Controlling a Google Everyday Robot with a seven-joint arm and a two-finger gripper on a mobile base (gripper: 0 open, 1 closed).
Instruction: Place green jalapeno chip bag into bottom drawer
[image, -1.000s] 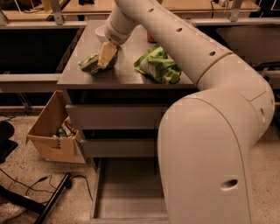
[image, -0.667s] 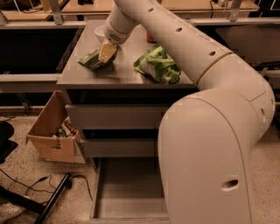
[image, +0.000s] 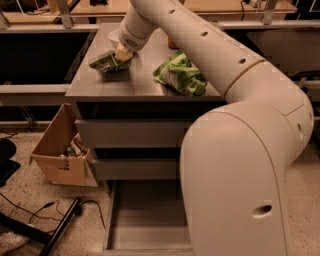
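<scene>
The green jalapeno chip bag (image: 104, 61), small and dark green with a white label, hangs tilted just above the left part of the cabinet top (image: 140, 87). My gripper (image: 123, 53) comes in from the upper right and is shut on the bag's right end. The bottom drawer (image: 150, 215) is pulled open at floor level below the cabinet, and its flat grey floor is bare. My large white arm covers the drawer's right side.
A larger lime-green and white bag (image: 181, 75) lies right of centre on the top. A white bowl (image: 115, 36) stands behind the gripper. Two closed grey drawer fronts (image: 127, 132) sit above the open drawer. A cardboard box (image: 57, 150) and black cables (image: 55, 215) are on the floor at left.
The gripper has closed on the small green bag. The bag now sits a little higher above the top.
</scene>
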